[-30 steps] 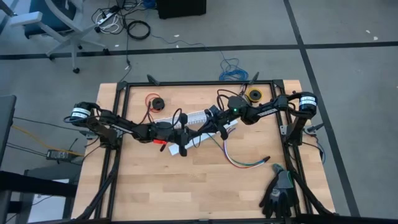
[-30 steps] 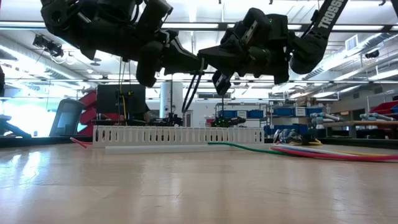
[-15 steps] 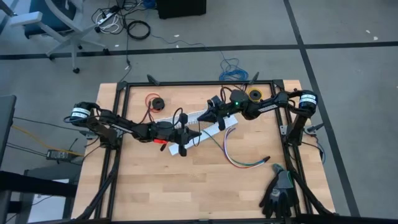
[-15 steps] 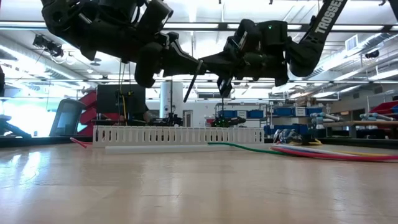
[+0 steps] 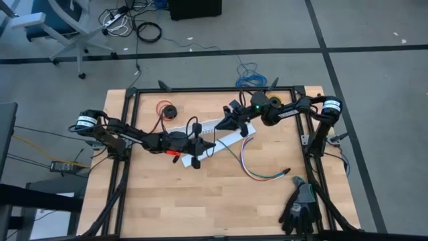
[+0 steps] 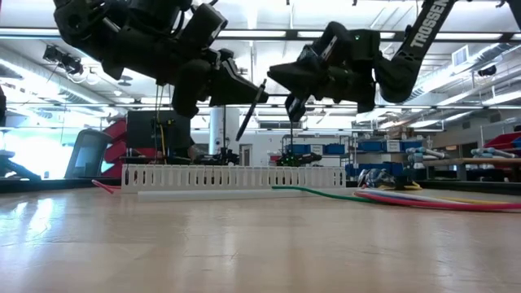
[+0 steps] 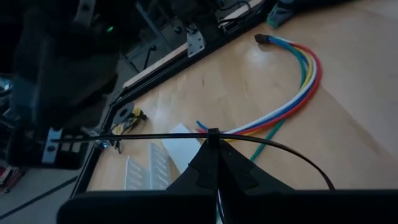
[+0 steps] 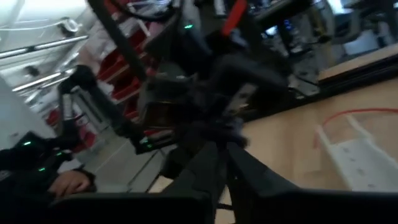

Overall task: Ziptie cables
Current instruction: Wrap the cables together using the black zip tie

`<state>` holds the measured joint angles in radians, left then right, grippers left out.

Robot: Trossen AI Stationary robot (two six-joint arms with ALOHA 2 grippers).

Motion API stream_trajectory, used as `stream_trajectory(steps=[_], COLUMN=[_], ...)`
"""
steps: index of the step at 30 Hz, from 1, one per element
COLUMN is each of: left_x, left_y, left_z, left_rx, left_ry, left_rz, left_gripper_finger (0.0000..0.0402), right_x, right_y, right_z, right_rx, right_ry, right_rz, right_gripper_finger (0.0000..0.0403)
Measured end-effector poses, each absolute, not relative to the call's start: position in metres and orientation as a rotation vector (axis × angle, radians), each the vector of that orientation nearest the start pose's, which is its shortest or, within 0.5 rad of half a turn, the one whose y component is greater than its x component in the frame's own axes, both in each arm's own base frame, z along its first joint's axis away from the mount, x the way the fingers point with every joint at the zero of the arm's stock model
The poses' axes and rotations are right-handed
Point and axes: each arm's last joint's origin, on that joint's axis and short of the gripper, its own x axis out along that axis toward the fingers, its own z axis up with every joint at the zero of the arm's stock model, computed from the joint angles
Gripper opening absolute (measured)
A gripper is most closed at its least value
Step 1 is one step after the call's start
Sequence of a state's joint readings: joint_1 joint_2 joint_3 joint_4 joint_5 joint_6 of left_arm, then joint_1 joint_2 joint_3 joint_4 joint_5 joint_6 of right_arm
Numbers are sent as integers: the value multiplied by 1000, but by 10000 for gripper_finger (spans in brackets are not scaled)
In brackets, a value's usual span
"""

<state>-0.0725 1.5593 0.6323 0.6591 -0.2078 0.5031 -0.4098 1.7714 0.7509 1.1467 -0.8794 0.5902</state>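
Wooden tabletop [image 5: 200, 201] bounded by a black frame [image 5: 214, 90] is serving as the work surface, with grey floor around it and a workshop interior showing beyond in the low view. Both arms are hanging above the middle of the table, apparently so that the ziptie [image 7: 155, 135] can be handled in the air, clear of the white plastic channel [image 5: 221, 130] lying beneath them. The left gripper [image 5: 208, 144] is clenched on the ziptie: in the left wrist view its closed fingertips [image 7: 212, 149] are pinching the thin dark strip near the middle of the visible length, with both ends free. The strip's long axis is running roughly across that view, one end reaching toward the right arm, the other drooping in a curve over the wood; in the low view it is slanting downward from the left gripper [image 6: 256, 89]. The right gripper [image 5: 231, 122] is hovering just beside it, above the channel, probably lining up to take the free end; whether its fingers are released or clenched cannot be told. The cables [image 5: 257, 171], a curved multicoloured bundle, are lying flat on the wood nearer the right arm's side, apart from both grippers and not yet bound, their dark connector end [image 7: 261, 38] pointing away from the channel. A red wire spool [image 5: 165, 110] and black gloves [image 5: 301, 207] are sitting unused.
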Motion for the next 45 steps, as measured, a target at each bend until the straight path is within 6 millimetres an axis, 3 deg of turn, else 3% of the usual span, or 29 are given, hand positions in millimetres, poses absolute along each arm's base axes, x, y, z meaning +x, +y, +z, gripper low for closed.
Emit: stream_trajectory(steps=[6,10,15,20,25,31,38,45], left_x=[304,301,288,267,256,256,256,257], left_y=[-16,-15,-14,-10,0,10,18,17], left_z=[182,179,170,162,158,158,158,158], left_rx=[531,528,511,441,382,370,232,226], left_ry=[296,302,224,98,61,62,47,41], left_rz=[74,97,122,166,213,221,241,191], left_gripper_finger=[4,4,4,4,4,4,4,4], right_x=[320,313,289,251,208,166,150,142], right_y=[-108,-121,-140,-144,-125,-88,-46,-11], right_z=[194,189,173,174,181,174,164,173], right_rx=[507,541,588,548,452,296,290,283], right_ry=[60,117,158,129,85,81,263,293], right_rz=[511,536,485,395,309,18,-247,-324], right_gripper_finger=[103,128,111,75,43,11,1,0])
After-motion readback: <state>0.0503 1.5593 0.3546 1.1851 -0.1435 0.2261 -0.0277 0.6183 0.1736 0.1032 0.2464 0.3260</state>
